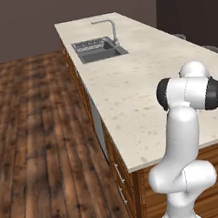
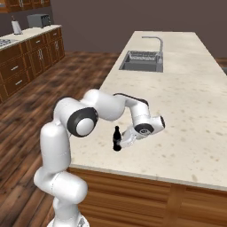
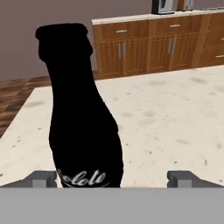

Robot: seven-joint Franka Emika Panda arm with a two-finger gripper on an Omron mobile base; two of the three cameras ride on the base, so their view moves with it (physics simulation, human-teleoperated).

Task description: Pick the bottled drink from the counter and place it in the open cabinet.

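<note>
Beige speckled counter amid dark wood flooring.

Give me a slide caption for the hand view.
Hand open around the upright bottled drink, which stands nearer one fingertip on the speckled counter, wooden cupboards beyond.

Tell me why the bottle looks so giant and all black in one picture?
In the hand view the camera sits right by the bottled drink, so it looms large, a flat black shape with faint white lettering low down. In the right base view the same bottle looks tiny beside the gripper on the counter.
</note>
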